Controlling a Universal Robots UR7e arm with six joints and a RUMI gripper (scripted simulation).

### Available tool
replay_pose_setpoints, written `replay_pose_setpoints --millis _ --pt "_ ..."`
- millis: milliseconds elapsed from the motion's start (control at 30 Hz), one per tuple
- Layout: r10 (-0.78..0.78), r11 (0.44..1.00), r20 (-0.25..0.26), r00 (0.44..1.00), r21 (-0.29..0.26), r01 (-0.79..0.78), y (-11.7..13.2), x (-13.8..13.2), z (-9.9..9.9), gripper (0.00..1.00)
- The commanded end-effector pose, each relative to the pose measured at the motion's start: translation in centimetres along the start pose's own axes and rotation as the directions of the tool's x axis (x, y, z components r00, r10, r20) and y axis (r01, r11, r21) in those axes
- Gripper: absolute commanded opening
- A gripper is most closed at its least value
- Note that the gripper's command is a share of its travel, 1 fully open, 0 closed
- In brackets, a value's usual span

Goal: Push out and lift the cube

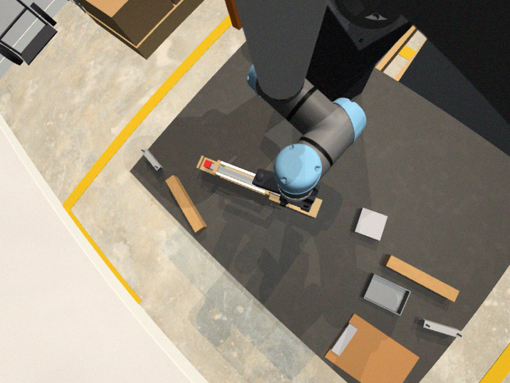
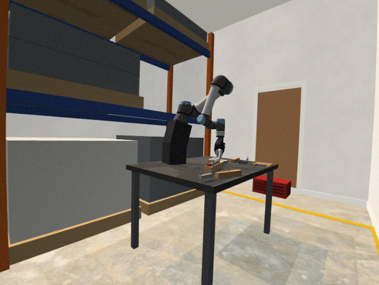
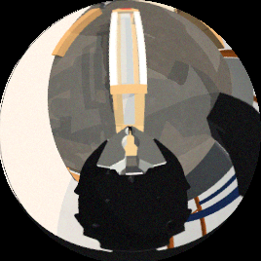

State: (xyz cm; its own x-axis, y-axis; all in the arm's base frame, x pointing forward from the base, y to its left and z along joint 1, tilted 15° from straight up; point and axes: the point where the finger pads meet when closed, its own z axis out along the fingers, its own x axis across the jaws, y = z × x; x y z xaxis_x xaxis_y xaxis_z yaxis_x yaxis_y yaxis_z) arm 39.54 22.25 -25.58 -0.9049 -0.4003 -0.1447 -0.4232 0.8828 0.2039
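Observation:
The channel [image 1: 236, 172] [image 3: 115, 49] [image 2: 215, 165] is a long wooden base with white side walls, lying on the dark table [image 1: 412, 164]. The red cube [image 1: 208, 164] [image 3: 126, 9] [image 2: 209, 164] sits at its far end, on the short ledge just inside the raised lip. My gripper [image 3: 130, 127] [image 2: 218, 157] is shut and points down over the channel's other end, on the long wooden ledge outside the mouth. In the top view the wrist hides the fingers. A narrow grey strip [image 3: 128, 104] runs from my fingertips into the channel; I cannot tell whether it is held.
A wooden bar [image 1: 185, 203] and a grey bracket [image 1: 152, 159] lie left of the channel near the table edge. To the right are a white block [image 1: 370, 223], a second wooden bar [image 1: 421, 277], a grey tray [image 1: 386, 294], another bracket [image 1: 440, 327] and a wooden board [image 1: 375, 354].

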Motion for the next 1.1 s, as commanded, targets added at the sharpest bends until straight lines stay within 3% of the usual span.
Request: replay_pose_setpoints --millis 0,500,1067 --pt "0.000 1.000 0.001 1.000 0.000 0.000 0.0 0.0 -1.6 0.00" --pt "0.000 1.000 0.001 1.000 0.000 0.000 0.0 0.0 -6.0 0.00" --pt "0.000 1.000 0.001 1.000 0.000 0.000 0.0 0.0 -6.2 0.00"
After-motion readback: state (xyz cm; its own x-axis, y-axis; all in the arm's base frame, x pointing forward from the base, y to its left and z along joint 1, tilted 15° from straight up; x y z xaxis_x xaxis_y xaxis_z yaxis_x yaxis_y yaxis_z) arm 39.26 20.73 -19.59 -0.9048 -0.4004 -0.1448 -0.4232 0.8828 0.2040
